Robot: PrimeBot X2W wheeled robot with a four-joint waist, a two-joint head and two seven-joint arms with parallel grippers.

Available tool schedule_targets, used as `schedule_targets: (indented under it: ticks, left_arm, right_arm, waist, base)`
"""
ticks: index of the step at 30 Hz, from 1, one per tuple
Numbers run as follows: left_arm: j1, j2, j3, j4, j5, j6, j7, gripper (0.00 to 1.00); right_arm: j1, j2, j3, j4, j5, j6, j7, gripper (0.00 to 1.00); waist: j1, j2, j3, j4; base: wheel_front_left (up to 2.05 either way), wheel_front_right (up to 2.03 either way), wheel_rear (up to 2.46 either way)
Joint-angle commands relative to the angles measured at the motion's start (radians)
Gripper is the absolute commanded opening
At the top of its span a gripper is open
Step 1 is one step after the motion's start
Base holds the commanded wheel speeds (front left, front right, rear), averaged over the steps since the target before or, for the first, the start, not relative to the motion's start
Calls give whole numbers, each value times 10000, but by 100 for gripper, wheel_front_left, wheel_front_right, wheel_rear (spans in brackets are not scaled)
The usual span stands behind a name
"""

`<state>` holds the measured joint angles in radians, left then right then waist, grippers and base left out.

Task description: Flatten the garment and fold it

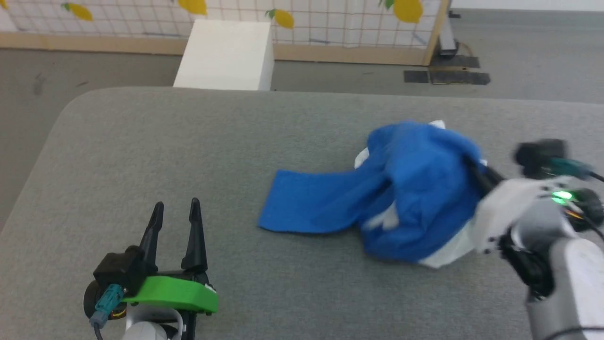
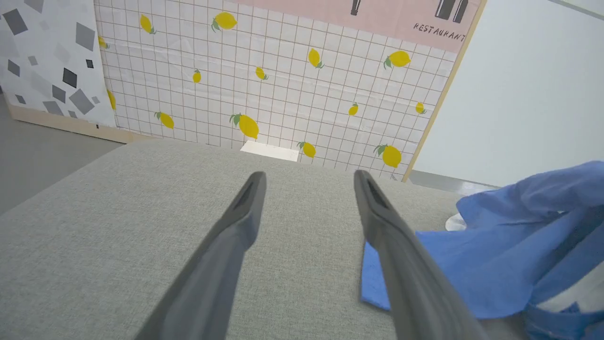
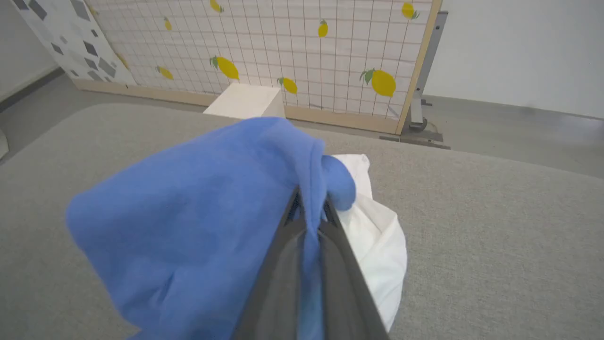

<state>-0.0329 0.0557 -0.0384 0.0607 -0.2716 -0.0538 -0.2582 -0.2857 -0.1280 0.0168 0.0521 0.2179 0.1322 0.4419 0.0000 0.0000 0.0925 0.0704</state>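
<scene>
Bunched garment buries tips of the clamped right pincer.

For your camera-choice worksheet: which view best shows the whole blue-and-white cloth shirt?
The head view: the blue-and-white cloth shirt shows whole, one blue sleeve lying flat. The left wrist view crops it; the right wrist view shows a fold pinched in the right claw.

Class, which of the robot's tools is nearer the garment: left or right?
Right. The right tool is shut on the garment's blue cloth; the left tool stands open, apart from it.
</scene>
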Motion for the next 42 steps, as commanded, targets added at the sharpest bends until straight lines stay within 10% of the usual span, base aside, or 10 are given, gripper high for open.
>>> schedule_targets:
  ticks: [1, 10, 12, 13, 18, 24, 42]
  left_arm:
    - [144, -43, 29, 26, 117, -79, -35, 100]
    - [93, -51, 4, 149, 191, -187, -35, 100]
    - [90, -52, 6, 169, 173, -201, -35, 100]
    - [82, -52, -4, 184, 174, -212, -35, 100]
    - [-5, -53, -55, 179, 176, -238, -35, 100]
    - [-224, -54, -198, 132, 164, -255, -36, 100]
    - [-983, -54, -841, 37, -246, -164, -36, 100]
  right_arm:
    - [401, 249, -738, -332, -362, -15, -360, 0]
    - [2456, 772, -4372, -159, -667, -15, -365, 0]
    - [2890, 773, -4330, 152, -515, -15, 110, 55]
    - [3052, 774, -4296, 164, -442, -15, 196, 100]
    - [3071, 776, -4523, -617, -886, -15, -1252, 100]
    - [2619, 776, -2199, -1649, -1275, -15, -2539, 100]
    - [-1973, -131, 758, 3750, -2830, -15, 1897, 93]
  waist:
    - [0, 0, -271, -428]
    - [0, 0, -276, -852]
    - [0, 0, -251, -920]
    - [0, 0, -229, -946]
    - [0, 0, -140, -955]
    - [0, 0, 59, -756]
    - [0, 0, 1403, 740]
  base:
    - [0, 0, 0]
    - [0, 0, 0]
    - [0, 0, 0]
    - [0, 0, 0]
    - [0, 0, 0]
    - [0, 0, 0]
    - [0, 0, 0]
